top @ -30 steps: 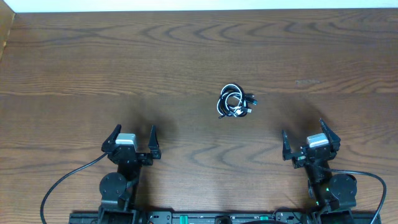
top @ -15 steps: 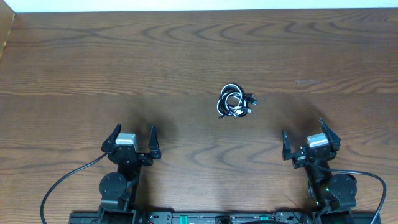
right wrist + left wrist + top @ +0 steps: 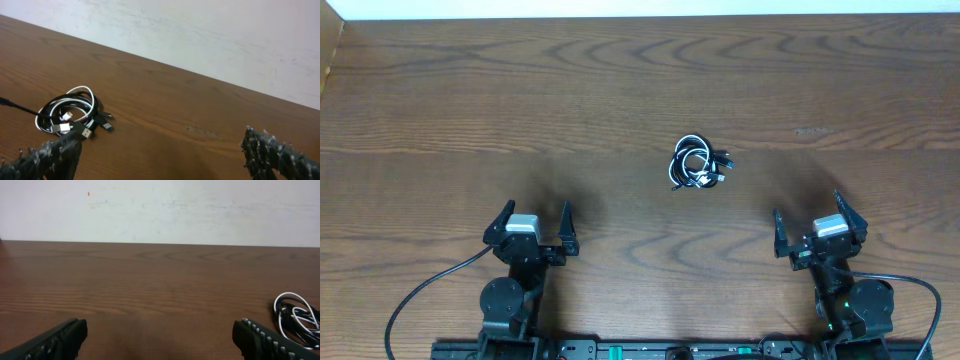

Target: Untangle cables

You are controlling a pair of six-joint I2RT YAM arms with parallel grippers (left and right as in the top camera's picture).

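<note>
The cables (image 3: pixel 697 165) lie in one small coiled bundle of white and black cords near the middle of the wooden table, plug ends sticking out. The same cables (image 3: pixel 296 317) show at the right edge of the left wrist view, and the cables (image 3: pixel 70 114) sit at the left of the right wrist view. My left gripper (image 3: pixel 534 222) rests open near the front left, well short of the bundle. At the front right my right gripper (image 3: pixel 819 221) is open too, with nothing between its fingers.
The brown wooden table (image 3: pixel 520 100) stretches wide around the bundle, ending at a pale wall (image 3: pixel 200 30) at the far side. Thick black arm cables (image 3: pixel 420 295) loop at the front edge beside both arm bases.
</note>
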